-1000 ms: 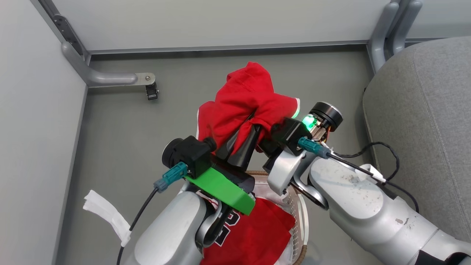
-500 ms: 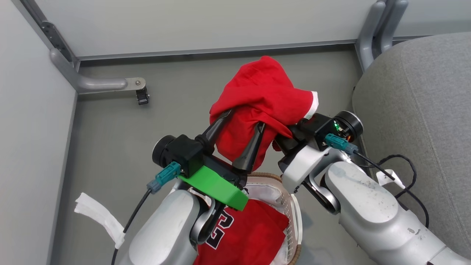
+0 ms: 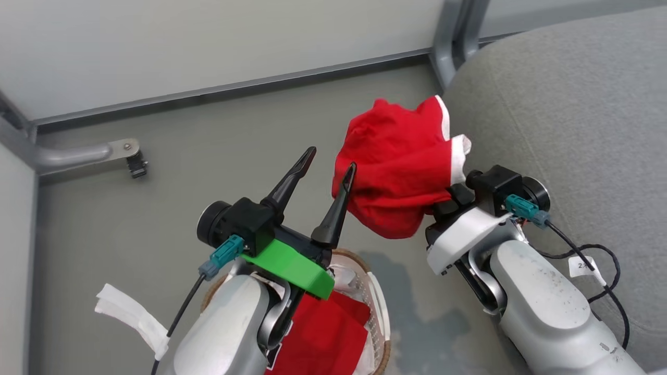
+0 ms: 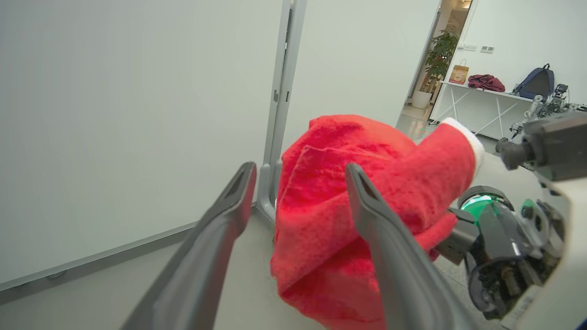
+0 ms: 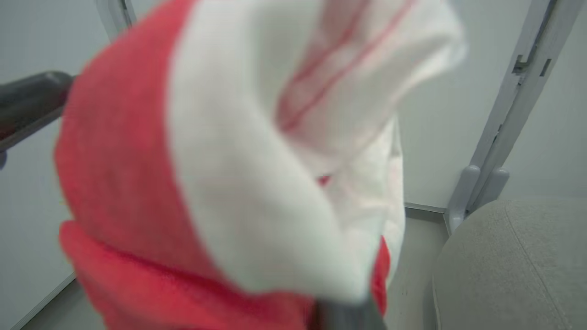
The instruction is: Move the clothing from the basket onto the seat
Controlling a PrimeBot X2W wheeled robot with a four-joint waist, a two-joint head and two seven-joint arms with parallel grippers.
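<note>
A bunched red garment with white trim [image 3: 396, 172] hangs in the air off my right gripper [image 3: 442, 202], which is shut on it, fingertips buried in the cloth. It hangs beside the left edge of the grey seat [image 3: 563, 120]. My left gripper [image 3: 329, 164] stands open just left of the garment, its right finger close by the cloth, nothing between the fingers. In the left wrist view the garment [image 4: 321, 215] sits behind the right finger [image 4: 367, 201]. Below my left arm the basket [image 3: 376, 297] holds more red clothing [image 3: 323, 333]. The right wrist view has the garment [image 5: 238, 174] up close and the seat [image 5: 504, 266].
A white tag is fixed to my left arm's cable at the lower left. A metal frame foot with a bracket [image 3: 88, 153] lies at the left wall, and a grey post [image 3: 448, 41] stands behind the seat. A black cable [image 3: 599, 250] trails over the seat.
My left gripper has opened and let go of the red garment. The right gripper has carried the garment right, toward the seat. The head camera has turned right.
</note>
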